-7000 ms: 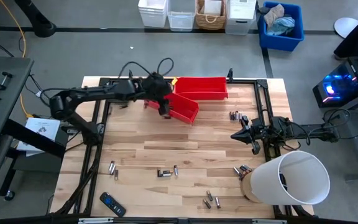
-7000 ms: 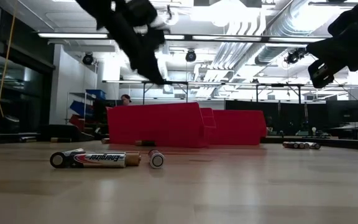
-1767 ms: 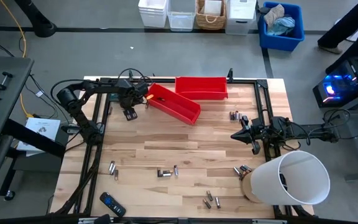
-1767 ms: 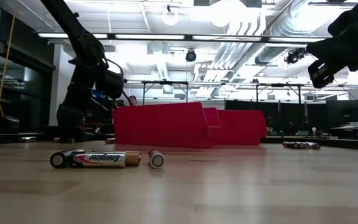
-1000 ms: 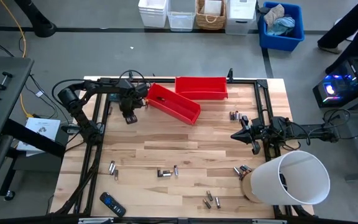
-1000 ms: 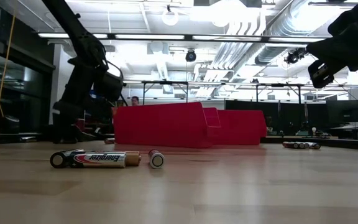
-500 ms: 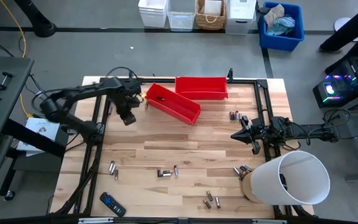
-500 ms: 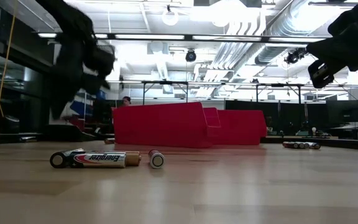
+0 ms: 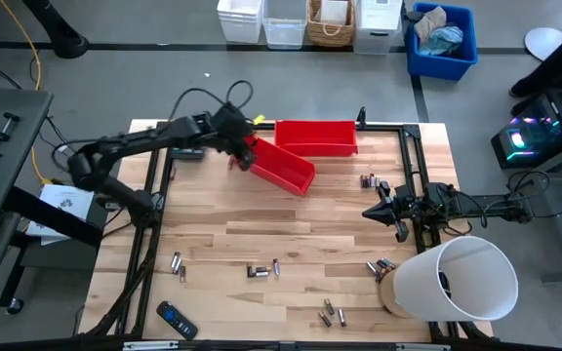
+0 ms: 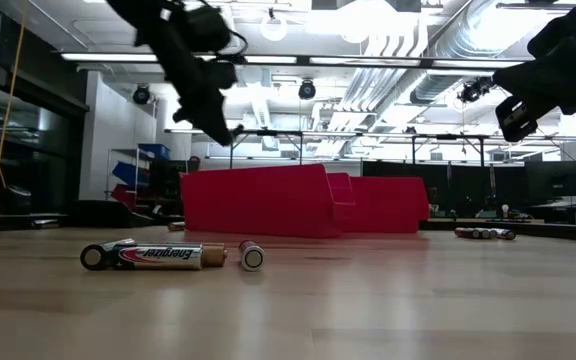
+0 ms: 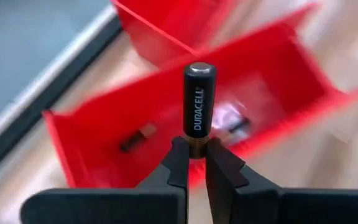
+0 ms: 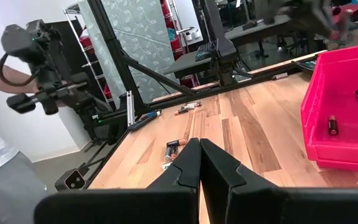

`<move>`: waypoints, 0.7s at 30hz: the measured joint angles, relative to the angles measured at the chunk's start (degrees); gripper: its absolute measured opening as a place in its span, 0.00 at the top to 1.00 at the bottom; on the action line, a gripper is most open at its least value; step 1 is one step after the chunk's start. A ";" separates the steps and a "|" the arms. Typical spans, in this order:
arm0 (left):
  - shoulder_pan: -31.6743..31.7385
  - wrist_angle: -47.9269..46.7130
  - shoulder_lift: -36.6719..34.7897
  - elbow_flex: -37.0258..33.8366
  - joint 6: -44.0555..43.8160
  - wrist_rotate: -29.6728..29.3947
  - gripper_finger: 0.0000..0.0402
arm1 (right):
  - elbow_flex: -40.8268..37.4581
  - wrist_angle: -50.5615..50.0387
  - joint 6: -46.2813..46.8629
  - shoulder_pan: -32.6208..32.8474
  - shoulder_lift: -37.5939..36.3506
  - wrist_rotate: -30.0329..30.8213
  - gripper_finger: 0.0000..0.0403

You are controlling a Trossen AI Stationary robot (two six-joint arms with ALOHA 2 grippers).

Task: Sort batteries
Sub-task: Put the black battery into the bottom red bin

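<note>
1. Over the slanted red bin [image 9: 279, 166], the left gripper [image 11: 193, 163] pinches one battery [image 11: 199, 107] by its bottom end.
2. That battery stands straight out from the fingers.
3. Right gripper [image 12: 199, 163] waits, fingers pressed together.

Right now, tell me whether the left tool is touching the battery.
Touching. The left wrist view shows the left tool pinching the base of the upright battery.
</note>
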 joint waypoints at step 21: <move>-0.73 -6.38 0.71 6.48 2.61 0.55 0.63 | 0.00 0.00 0.00 0.01 0.00 -0.02 1.00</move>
